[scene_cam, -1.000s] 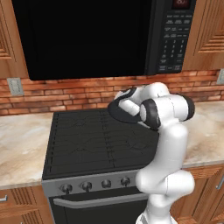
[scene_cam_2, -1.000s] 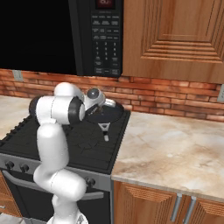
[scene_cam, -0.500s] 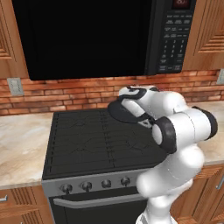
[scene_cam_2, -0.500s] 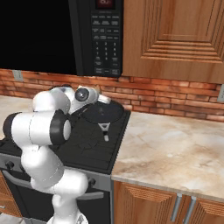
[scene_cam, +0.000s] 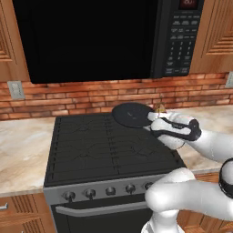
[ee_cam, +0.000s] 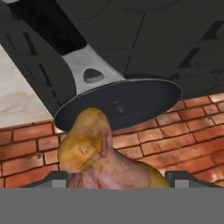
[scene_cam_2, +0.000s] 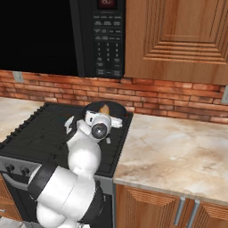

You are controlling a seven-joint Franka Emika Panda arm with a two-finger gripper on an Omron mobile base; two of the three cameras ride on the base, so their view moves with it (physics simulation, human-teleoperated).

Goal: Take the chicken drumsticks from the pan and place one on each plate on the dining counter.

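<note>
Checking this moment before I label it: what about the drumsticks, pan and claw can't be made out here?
- Pan contents: left base view, too shallow an angle.
- Second drumstick: right base view, wrist covers the pan's front; one drumstick peeks.
- Claw grip: hand view, drumstick between fingertips; bottom edge cuts off the contact.

Home kitchen: black stove (scene_cam: 109, 145), over-range microwave (scene_cam: 104, 38), brick backsplash (scene_cam_2: 178, 104), wooden cabinets (scene_cam_2: 178, 38), marbled countertop (scene_cam_2: 178, 156).

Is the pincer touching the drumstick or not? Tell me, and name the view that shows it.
Cannot tell. In the hand view the drumstick sits between the pincer tips, but the picture's lower edge cuts off where they would meet. The base views hide it behind the arm.
</note>
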